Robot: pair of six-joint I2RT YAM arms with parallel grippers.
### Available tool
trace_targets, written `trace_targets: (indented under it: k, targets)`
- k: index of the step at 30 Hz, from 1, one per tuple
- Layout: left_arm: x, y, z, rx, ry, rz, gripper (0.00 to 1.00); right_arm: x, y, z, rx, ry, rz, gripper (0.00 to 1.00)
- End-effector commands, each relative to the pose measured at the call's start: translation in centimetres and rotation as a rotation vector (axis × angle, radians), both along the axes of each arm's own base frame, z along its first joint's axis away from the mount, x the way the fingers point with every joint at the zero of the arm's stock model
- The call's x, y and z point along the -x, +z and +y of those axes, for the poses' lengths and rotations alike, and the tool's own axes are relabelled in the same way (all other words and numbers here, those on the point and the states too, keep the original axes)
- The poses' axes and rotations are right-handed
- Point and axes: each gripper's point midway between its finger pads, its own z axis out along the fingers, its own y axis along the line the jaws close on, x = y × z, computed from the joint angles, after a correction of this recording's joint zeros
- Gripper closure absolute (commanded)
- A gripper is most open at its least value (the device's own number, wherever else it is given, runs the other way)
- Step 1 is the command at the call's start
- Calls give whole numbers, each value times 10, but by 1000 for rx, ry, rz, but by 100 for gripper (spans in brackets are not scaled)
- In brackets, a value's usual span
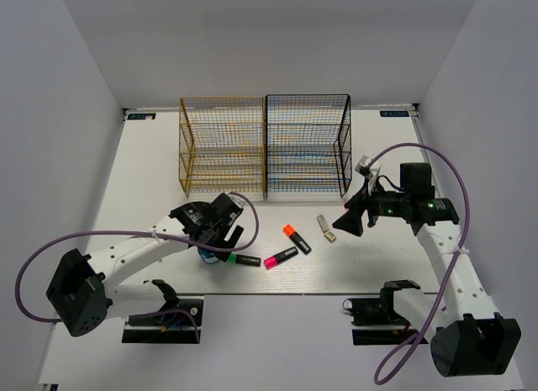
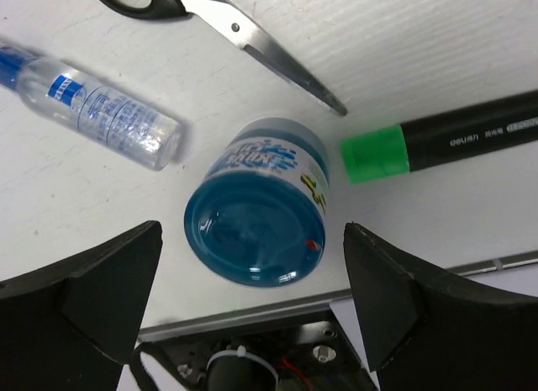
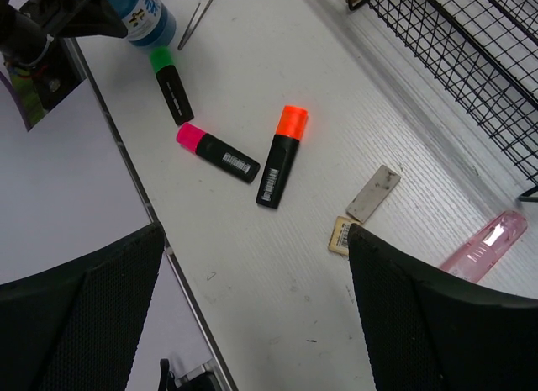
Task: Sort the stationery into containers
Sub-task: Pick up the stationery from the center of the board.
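Note:
My left gripper (image 1: 208,242) is open above the blue round tub (image 2: 256,206), which stands upright between the jaws' line, not held. Black-handled scissors (image 2: 227,25), a clear glue bottle (image 2: 101,113) and the green-ended highlighter (image 2: 437,141) lie around the tub. My right gripper (image 1: 346,220) is open and empty above the table. Under it lie the orange-ended highlighter (image 3: 283,155), the pink-ended highlighter (image 3: 217,152), the green one (image 3: 171,87), two small beige pieces (image 3: 373,193) and a pink clear piece (image 3: 485,245). The golden-yellow rack (image 1: 223,145) and black rack (image 1: 308,144) stand at the back.
The table's front edge (image 2: 252,311) runs just below the tub, with the arm's base hardware beneath it. The black rack's lower corner (image 3: 471,63) shows at the upper right of the right wrist view. White walls enclose the table on three sides.

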Motion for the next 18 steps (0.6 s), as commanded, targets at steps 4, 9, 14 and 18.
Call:
trace_targets:
  k: [4, 9, 14, 18]
  targets:
    - [-8, -13, -12, 92, 26, 4, 3, 7, 5, 2, -16, 23, -21, 10]
    - [-7, -19, -13, 104, 32, 33, 23, 5, 5, 1, -10, 15, -23, 10]
    - [-3, -20, -13, 103, 43, 67, 70, 5, 6, -1, -5, 9, -36, 10]
    - [-1, -7, -15, 122, 55, 69, 99, 6, 7, 0, -4, 9, -44, 10]
